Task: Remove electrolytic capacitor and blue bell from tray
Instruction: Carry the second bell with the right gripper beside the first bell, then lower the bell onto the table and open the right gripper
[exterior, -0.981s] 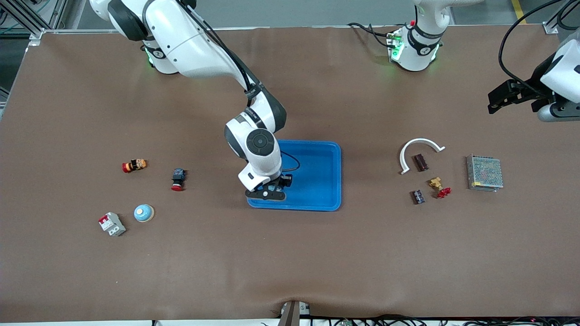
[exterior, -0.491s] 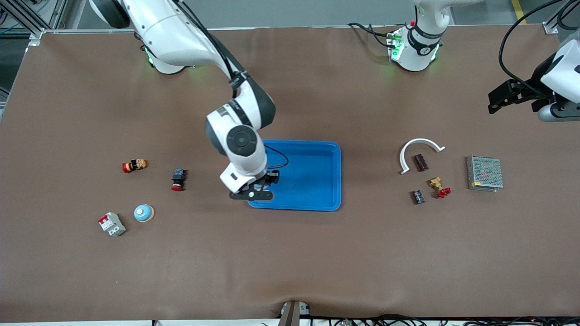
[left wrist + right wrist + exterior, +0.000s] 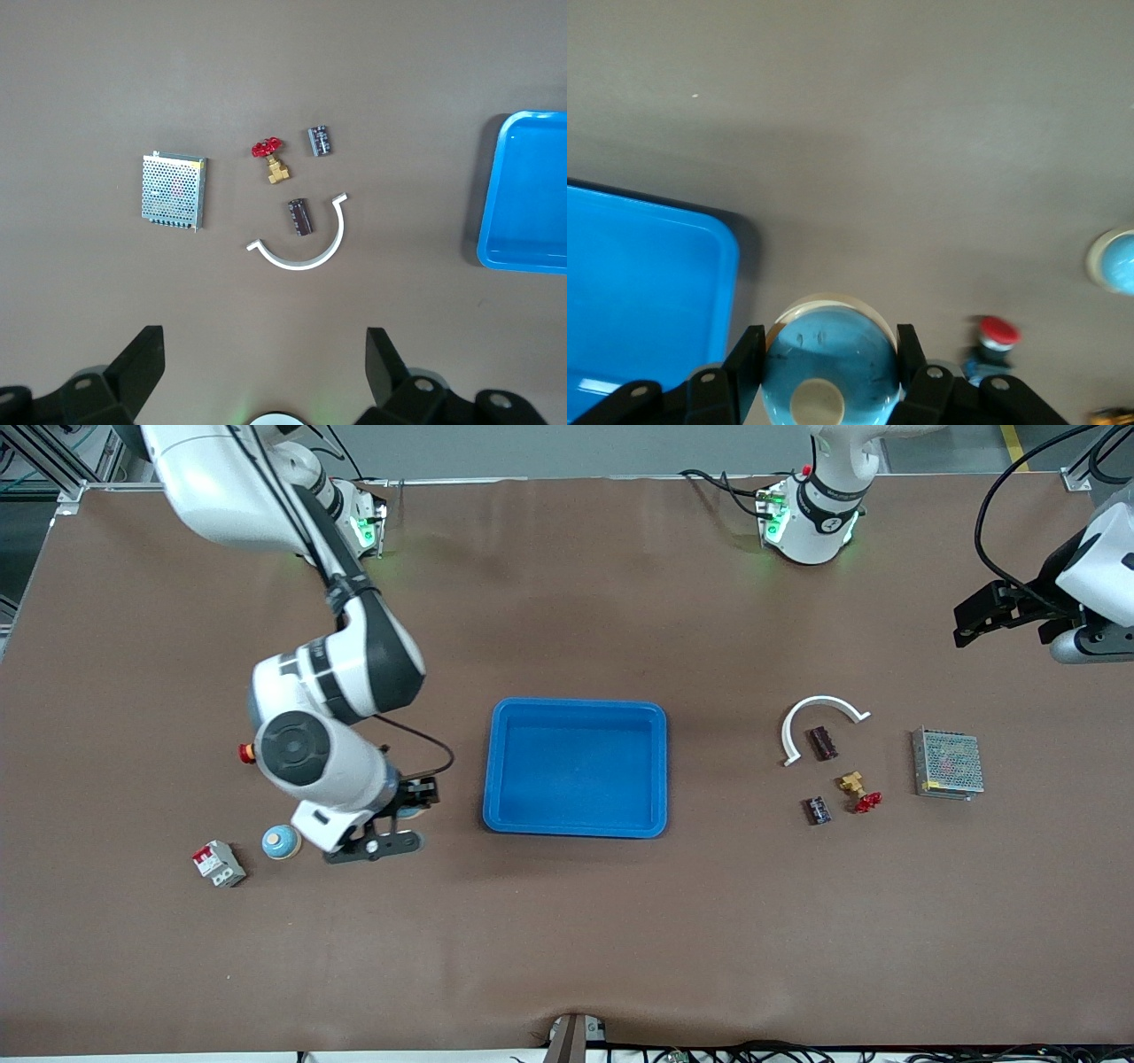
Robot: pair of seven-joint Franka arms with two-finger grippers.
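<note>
The bell [image 3: 829, 359] is clamped between the right gripper's [image 3: 829, 367] fingers, up in the air over bare table between the tray [image 3: 576, 825] and a second blue bell [image 3: 281, 841] that sits on the mat toward the right arm's end. The tray itself looks empty, so this carried bell seems to be the last thing taken out of it.

Two dark capacitors [image 3: 823, 742] [image 3: 817, 810] lie well apart from the tray toward the left arm's end, one inside a white arc [image 3: 822, 702], the other nearer the front camera, just beside a red-handled valve [image 3: 859, 791]. A metal box [image 3: 947, 763] lies past them, farther still from the tray.

The left gripper [image 3: 264, 372] waits high over that end, fingers spread, holding nothing.

What could go wrong, as I judge it: the bell is round and smooth, so it could squirt out of the grip or roll once released. The drop zone is crowded too; a red button [image 3: 998, 335], the second bell and a breaker [image 3: 219, 864] lie close by, and a low set-down could knock one.
</note>
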